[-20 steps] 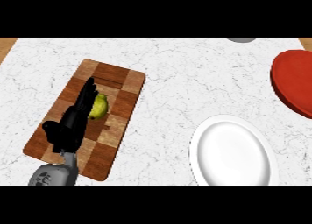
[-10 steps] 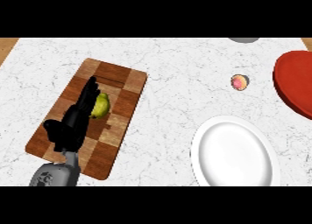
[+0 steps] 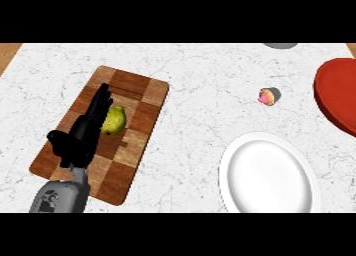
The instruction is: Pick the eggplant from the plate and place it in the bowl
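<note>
Left hand is over the wooden cutting board, grey forearm coming in from the lower edge. Fingers are straight and stretched up along the board, thumb sticking out to the left: released, nothing grasped. The fingers run along the left side of a yellow-green item and overlap its edge; cannot tell if they touch it. The right hand does not show.

The task names an eggplant on a plate, but the only thing by the hand is this yellow-green item, and it lies on the board, about mid-board. The white plate is at lower right on the marble counter, well apart from the board. The red bowl is at the right edge, cut off by the frame, above the plate.

Versus 1.0 s ago, a small pink-and-grey round item sits on the counter between the board and the red bowl, nearer the bowl; it was not there then. It was already in much the same spot 0.5 s ago. The hand, yellow-green item, board, plate and bowl look as they did in both earlier frames, with no visible shift. A grey object shows at the top edge, mostly cut off, same as before.
</note>
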Controlling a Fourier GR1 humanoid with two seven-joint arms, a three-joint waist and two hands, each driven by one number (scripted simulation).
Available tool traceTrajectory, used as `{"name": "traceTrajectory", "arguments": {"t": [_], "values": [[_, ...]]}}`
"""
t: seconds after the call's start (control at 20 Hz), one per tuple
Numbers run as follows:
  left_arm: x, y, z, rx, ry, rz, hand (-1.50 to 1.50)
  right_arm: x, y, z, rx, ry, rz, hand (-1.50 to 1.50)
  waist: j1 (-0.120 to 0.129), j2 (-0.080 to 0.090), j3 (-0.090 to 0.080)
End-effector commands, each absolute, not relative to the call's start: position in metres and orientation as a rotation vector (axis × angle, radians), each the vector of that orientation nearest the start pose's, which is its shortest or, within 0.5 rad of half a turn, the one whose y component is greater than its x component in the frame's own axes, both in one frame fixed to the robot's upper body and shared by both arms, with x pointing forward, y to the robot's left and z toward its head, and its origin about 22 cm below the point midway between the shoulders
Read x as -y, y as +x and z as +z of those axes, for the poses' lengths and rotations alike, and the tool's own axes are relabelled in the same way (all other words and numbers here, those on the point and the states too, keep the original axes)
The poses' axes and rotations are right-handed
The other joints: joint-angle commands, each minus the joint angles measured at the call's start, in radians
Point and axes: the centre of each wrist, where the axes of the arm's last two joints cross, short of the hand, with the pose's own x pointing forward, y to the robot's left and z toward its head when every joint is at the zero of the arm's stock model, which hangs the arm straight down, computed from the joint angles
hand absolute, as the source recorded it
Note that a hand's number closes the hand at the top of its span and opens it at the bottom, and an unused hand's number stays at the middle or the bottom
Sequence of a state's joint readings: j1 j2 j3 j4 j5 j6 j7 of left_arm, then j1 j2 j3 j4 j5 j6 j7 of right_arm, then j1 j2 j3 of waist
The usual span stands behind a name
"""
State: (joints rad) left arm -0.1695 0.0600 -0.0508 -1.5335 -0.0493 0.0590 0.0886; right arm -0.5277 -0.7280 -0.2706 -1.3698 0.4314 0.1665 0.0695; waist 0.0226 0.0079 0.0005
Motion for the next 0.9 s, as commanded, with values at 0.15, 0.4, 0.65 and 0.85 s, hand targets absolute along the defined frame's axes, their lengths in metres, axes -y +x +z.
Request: {"name": "traceTrajectory", "arguments": {"t": [0.15, 0.4, 0.65, 0.85], "values": [[-0.217, 0.260, 0.028, 1.618, 0.043, -0.137, 0.00, 0.441, 0.354, 0.182, 1.550, -1.121, 0.639, 1.50, 0.008, -0.001, 0.000], [-0.207, 0.293, 0.037, 1.614, 0.046, -0.138, 0.00, 0.465, 0.357, 0.133, 1.492, -1.120, 0.673, 1.50, 0.011, 0.009, 0.002], [-0.205, 0.282, 0.034, 1.612, 0.026, -0.133, 0.00, 0.486, 0.354, 0.121, 1.408, -0.921, 0.568, 1.50, 0.020, 0.009, 0.003], [-0.206, 0.280, 0.037, 1.625, 0.017, -0.136, 0.00, 0.497, 0.351, 0.124, 1.427, -0.753, 0.625, -1.50, 0.025, 0.009, 0.003]]}}
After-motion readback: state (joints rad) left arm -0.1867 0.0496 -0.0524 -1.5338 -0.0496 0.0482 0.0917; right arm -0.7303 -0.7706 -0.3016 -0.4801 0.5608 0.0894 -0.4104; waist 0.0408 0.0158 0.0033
